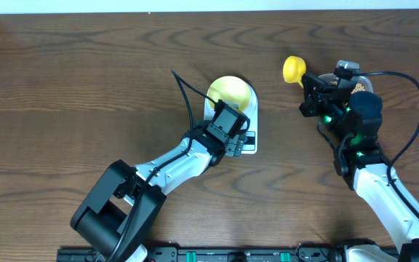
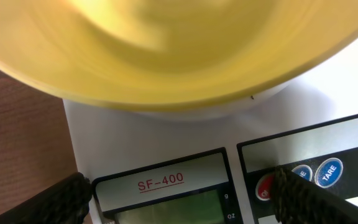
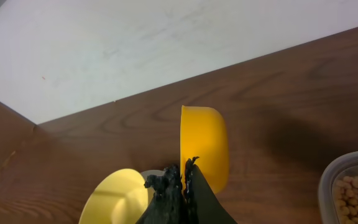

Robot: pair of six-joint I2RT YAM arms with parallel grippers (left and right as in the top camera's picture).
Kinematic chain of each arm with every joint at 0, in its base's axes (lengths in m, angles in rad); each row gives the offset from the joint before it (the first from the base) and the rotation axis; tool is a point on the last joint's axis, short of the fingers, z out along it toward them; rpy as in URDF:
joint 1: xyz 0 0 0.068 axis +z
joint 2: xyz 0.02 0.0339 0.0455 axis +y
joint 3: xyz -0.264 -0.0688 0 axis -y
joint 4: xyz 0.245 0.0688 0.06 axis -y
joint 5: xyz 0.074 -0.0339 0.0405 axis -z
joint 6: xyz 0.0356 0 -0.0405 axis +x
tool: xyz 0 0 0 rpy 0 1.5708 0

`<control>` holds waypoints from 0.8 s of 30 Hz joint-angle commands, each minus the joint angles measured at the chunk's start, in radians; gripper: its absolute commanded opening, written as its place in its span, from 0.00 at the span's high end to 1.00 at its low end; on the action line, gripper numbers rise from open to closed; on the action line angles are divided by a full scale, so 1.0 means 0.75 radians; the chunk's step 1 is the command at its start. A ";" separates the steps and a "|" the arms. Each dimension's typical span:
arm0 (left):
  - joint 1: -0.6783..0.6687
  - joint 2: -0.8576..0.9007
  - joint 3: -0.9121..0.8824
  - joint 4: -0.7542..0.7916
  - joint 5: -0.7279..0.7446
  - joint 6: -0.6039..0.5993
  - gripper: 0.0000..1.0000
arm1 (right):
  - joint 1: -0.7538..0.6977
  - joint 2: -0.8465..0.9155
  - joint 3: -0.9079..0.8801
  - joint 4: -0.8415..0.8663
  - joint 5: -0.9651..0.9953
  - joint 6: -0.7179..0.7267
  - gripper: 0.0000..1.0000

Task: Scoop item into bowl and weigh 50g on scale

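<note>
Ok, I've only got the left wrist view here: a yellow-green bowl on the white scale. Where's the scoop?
Observer: The yellow plastic scoop is off to the right, with the right gripper holding it, jaws shut on it.
Operator: And the beans?
Observer: The small beige beans sit in a clear plastic tub near that gripper.
Operator: Anything in the bowl?
Observer: From overhead, the small round yellow-green bowl looks empty.

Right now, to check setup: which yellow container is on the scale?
The pale bowl, on the scale; the deeper-yellow scoop is in the right pincer.
</note>
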 commanded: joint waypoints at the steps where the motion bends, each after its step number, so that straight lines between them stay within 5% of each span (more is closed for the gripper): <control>1: 0.005 0.040 -0.019 -0.009 -0.044 -0.002 0.07 | -0.008 0.004 0.018 0.004 -0.018 0.010 0.99; 24: 0.005 0.041 -0.025 -0.042 -0.077 -0.003 0.07 | -0.008 0.004 0.018 0.003 -0.018 0.010 0.99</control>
